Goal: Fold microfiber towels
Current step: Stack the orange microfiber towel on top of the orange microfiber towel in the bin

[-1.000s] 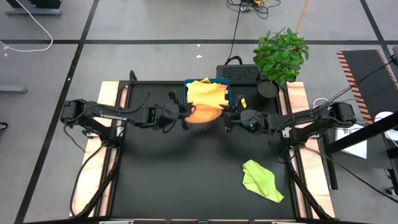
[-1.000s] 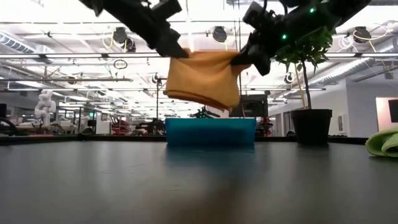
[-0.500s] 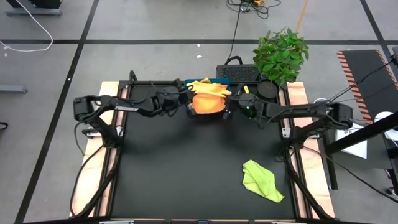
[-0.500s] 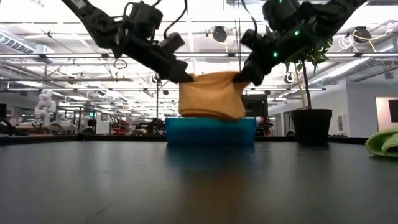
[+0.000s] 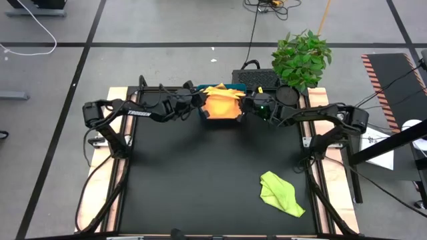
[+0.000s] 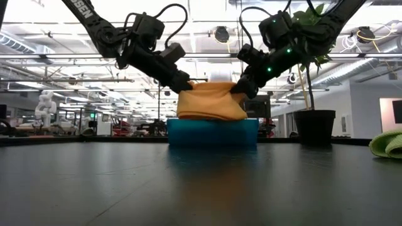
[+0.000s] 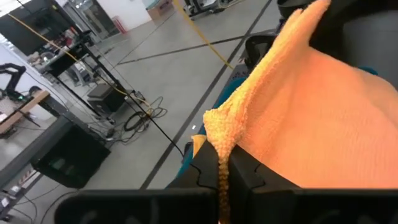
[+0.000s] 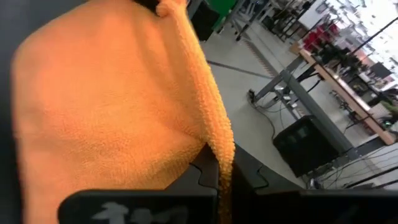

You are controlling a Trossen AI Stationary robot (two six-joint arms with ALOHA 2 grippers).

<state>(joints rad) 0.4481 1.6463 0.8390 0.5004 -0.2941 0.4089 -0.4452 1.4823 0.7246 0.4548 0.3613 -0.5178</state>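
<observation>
- While both arms reach toward the top centre of the high frame, the orange towel [image 5: 222,107] hangs between them, bunched and sagging in the middle.
- Left end effector [image 5: 199,100]: clamped tight on the towel's left edge; in the left wrist view a pinched ridge of orange pile [image 7: 219,134] rises straight from between the fingers.
- Right end effector [image 5: 244,105]: likewise pinched tight on the towel's right edge; the right wrist view shows the cloth edge [image 8: 219,143] running down into the closed fingers.
- Low view: left end effector [image 6: 183,83] and right end effector [image 6: 238,86] sit at about the same height, upper middle of frame, angled inward and downward; the towel [image 6: 210,102] droops between them, its lower fold touching or just above the rim of the blue tray [image 6: 212,133]; cannot tell which.
- High view: blue tray [image 5: 235,87] mostly covered by the towel, at the worktop's far edge; a pale yellow towel [image 5: 217,90] peeks out behind the orange one.
- Lime green towel [image 5: 281,193] lies crumpled on the black worktop [image 5: 187,173], lower right of the high frame, well apart from both arms.
- Potted plant [image 5: 300,59] stands at the upper right corner of the worktop, just beside the right arm.
</observation>
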